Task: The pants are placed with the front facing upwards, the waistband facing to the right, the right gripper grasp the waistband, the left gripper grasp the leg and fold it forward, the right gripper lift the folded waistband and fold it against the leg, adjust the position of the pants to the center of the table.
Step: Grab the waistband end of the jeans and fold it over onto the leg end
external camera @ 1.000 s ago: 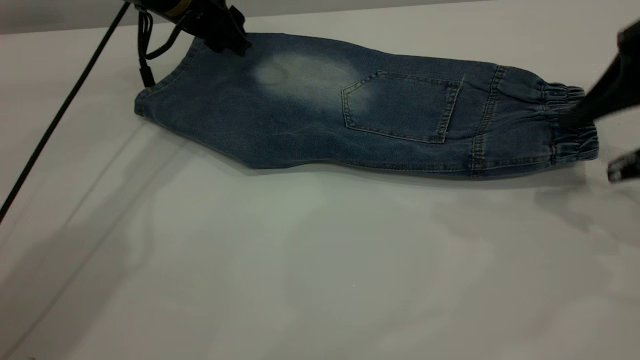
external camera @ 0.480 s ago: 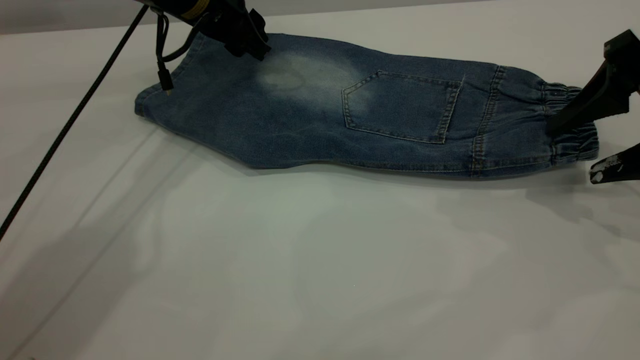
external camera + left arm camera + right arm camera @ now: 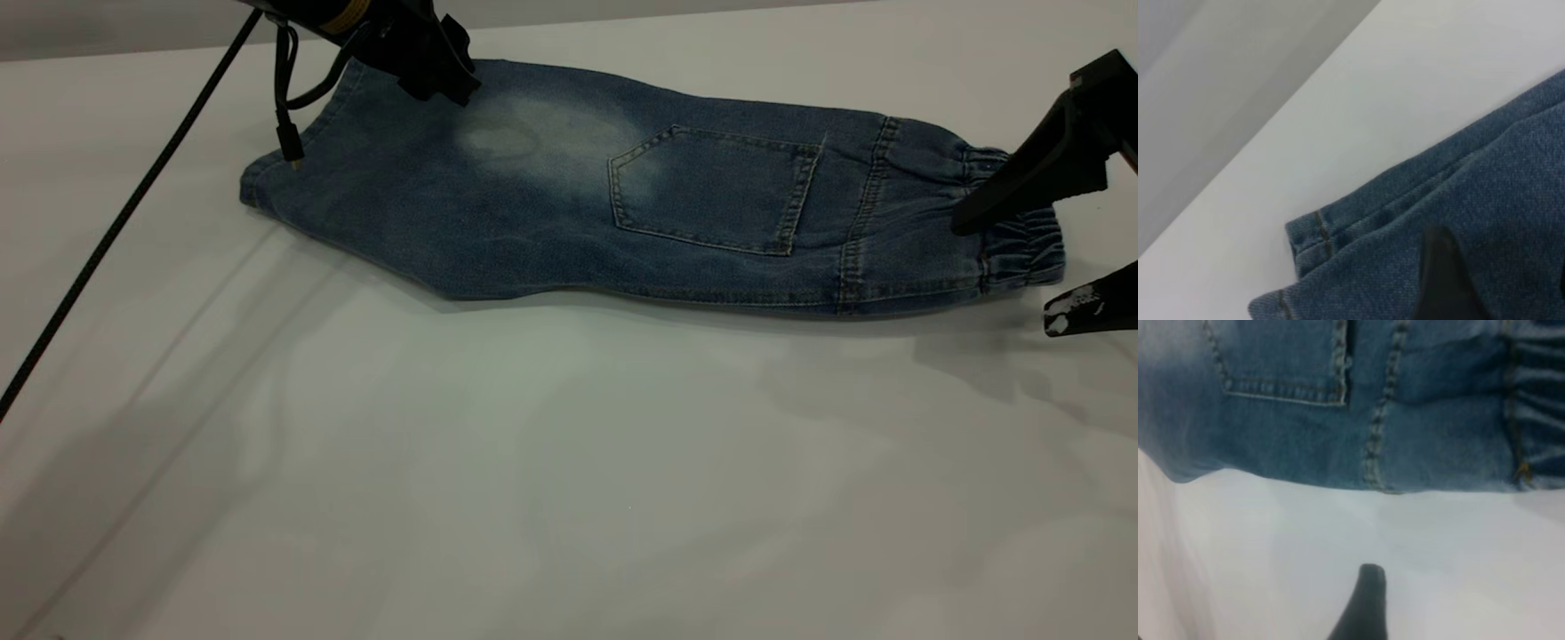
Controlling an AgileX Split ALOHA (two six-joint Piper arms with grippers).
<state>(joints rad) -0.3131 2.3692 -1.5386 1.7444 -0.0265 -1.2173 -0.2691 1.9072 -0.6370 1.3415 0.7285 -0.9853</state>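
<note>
The blue denim pants (image 3: 551, 204) lie folded lengthwise across the far part of the white table (image 3: 569, 462), square back pocket (image 3: 711, 191) up. Their ruffled waistband (image 3: 1022, 253) points right and the leg hems (image 3: 267, 178) left. My left gripper (image 3: 442, 87) hovers open over the far edge of the leg, one finger (image 3: 1445, 280) dark against the denim (image 3: 1498, 200). My right gripper (image 3: 1005, 276) stands open at the waistband (image 3: 1535, 420), one finger over it and the other beside it above the table. A single finger (image 3: 1363, 603) shows over bare table.
A black cable (image 3: 116, 222) slants from the left arm down across the table's left side. A short loop of cable (image 3: 286, 98) dangles over the leg hems. The table's far edge (image 3: 133, 49) runs just behind the pants.
The left gripper shifted right along the leg's far edge, then held still. The right gripper steadied, spread its fingers and edged left and up over the waistband. The pants have not moved.
</note>
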